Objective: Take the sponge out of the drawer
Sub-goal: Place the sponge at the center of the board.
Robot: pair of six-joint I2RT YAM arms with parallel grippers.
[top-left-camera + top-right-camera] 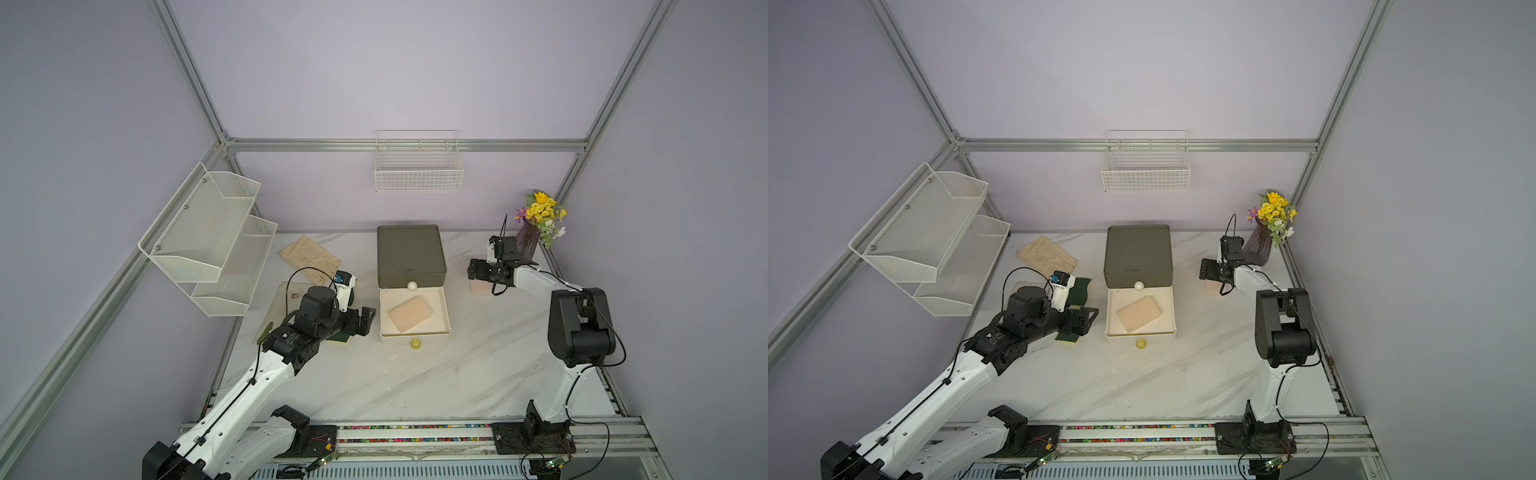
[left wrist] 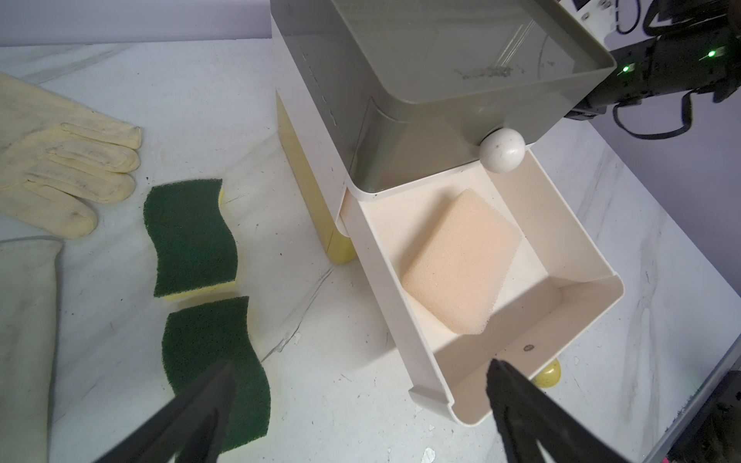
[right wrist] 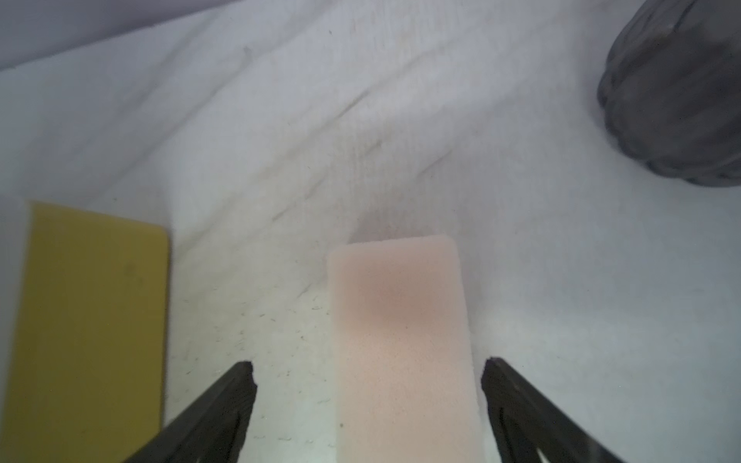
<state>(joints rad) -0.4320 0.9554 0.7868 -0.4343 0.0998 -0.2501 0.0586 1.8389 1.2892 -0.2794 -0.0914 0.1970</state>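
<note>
pink: 2 — drawer sponge (image 2: 461, 264) in drawer (image 2: 561, 232), loose sponge (image 3: 401, 340) outside
green sponges (image 2: 190, 236): 2
left tool (image 2: 361, 366): open, empty
right tool (image 3: 367, 366): open — straddles loose sponge

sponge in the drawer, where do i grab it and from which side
Come down from above: the sponge lies flat and skewed in the drawer, whose walls block a sideways reach. Pinch its two long edges, across the narrower width, left pincer turned to its slant.
</note>
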